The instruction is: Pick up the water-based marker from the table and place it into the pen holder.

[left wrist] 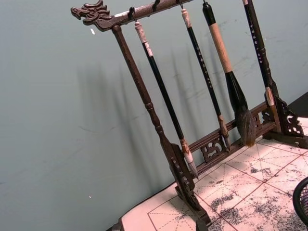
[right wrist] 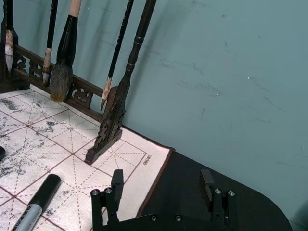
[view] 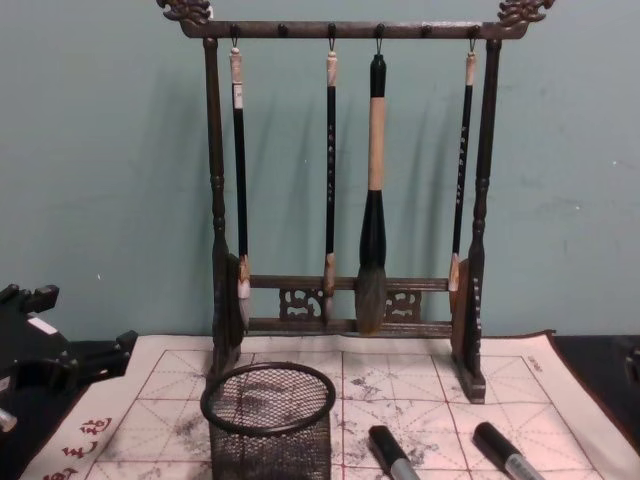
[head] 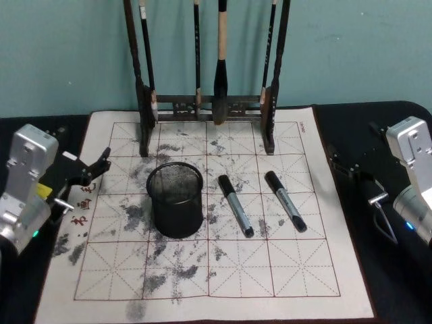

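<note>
Two markers lie flat on the mat, just right of the cup. The left marker (head: 235,205) and the right marker (head: 285,200) each have a black cap and a grey barrel, and I cannot tell which one is water-based. Either looks light, stiff and smooth. A round barrel is likely to roll or slip, so the best hold is probably across its middle, where it balances.

The mesh cup (head: 177,216) stands upright with its mouth open. It looks light enough to tip if bumped.

The ink-stained mat (head: 270,270) lies flat over the dark tabletop (head: 398,283).

The right claw (right wrist: 161,185) hangs wide and empty off the mat's right edge. The left claw (head: 93,170) sits at the mat's left edge, spread and holding nothing.

Behind stand a wooden brush rack (view: 215,200) and a teal wall (head: 337,47).
</note>
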